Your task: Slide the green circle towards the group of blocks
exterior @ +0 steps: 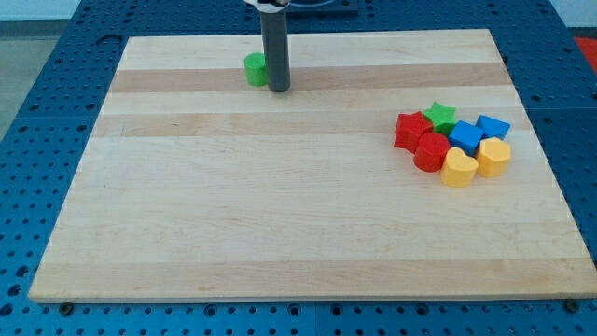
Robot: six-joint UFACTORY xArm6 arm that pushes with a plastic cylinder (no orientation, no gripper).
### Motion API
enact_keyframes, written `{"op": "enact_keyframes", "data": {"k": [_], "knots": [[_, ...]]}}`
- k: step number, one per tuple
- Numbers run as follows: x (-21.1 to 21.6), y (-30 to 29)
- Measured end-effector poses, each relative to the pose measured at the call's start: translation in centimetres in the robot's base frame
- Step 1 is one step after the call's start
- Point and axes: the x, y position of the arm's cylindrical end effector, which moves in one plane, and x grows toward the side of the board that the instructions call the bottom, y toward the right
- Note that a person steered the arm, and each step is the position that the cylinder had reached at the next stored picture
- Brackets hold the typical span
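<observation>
My tip (279, 90) rests on the worktop (280, 224), touching the green circle (255, 69) on its right side; the block group (454, 142) sits well apart, right.

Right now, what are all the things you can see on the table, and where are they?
Green circle: one, green, near the view's top, left of centre, alone.
Green star: one, green, top of the group at the view's right.
Red blocks: two, red, left side of the group; one upper, one lower; shapes unclear.
Blue blocks: two, blue, right of the star; one nearer the middle, one at the right edge.
Yellow blocks: two, yellow, bottom right of the group; one lower, one to its right.
Board: one, pale wood, on a blue surface.
My tip: one, dark rod, just right of the green circle, close against it.
</observation>
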Motion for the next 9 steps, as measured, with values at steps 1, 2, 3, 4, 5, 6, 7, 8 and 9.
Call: {"op": "enact_keyframes", "data": {"k": [1,2,3,4,5,6,7,8,9], "knots": [[0.1,-4.8],[0.3,-10.0],[-3.3,-10.9],[-5.7,-10.9],[-4.1,-10.1],[-3.6,-6.1],[-3.6,-1.1],[-3.6,3.8],[-3.6,8.6]]}}
